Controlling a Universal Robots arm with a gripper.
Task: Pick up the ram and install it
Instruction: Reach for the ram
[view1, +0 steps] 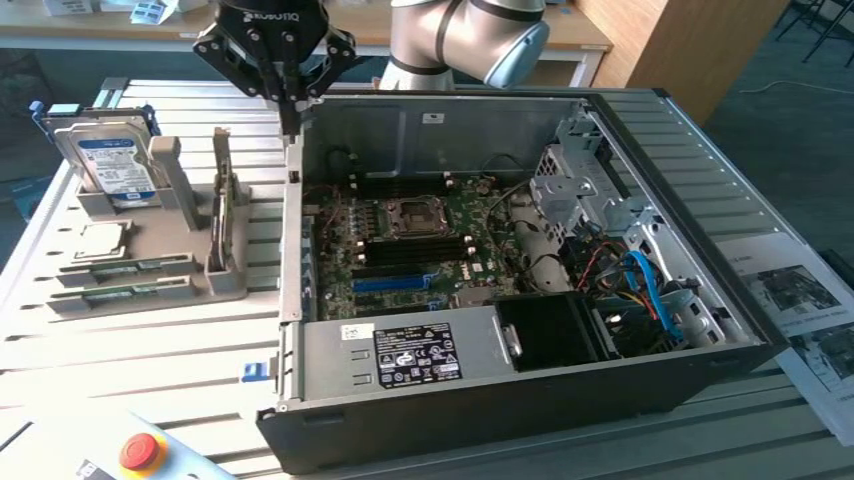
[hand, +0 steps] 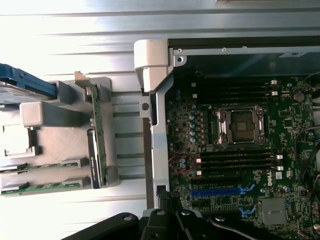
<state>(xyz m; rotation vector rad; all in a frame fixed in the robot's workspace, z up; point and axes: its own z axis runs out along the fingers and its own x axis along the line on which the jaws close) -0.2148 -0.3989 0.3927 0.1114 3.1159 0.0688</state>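
Two ram sticks (view1: 127, 268) lie flat in slots of the grey holder (view1: 174, 275) at the exterior view's left; in the wrist view these ram sticks (hand: 42, 165) show as thin green strips. My black gripper (view1: 287, 118) hangs shut above the back end of the case's side wall (view1: 291, 230), well away from the ram and with nothing between its fingers. The wrist view catches the gripper (hand: 170, 222) over that wall's edge. Inside the open case lies the motherboard (view1: 414, 240) with black memory slots (hand: 235, 160) beside the CPU socket (hand: 240, 125).
A hard drive (view1: 114, 160) stands in the holder's back, a CPU (view1: 100, 240) lies in front of it, and a taller expansion card (view1: 220, 210) stands upright at the holder's case side. A blue slot (view1: 394, 283) and cables (view1: 641, 290) sit inside the case. A red stop button (view1: 140, 452) lies at the front.
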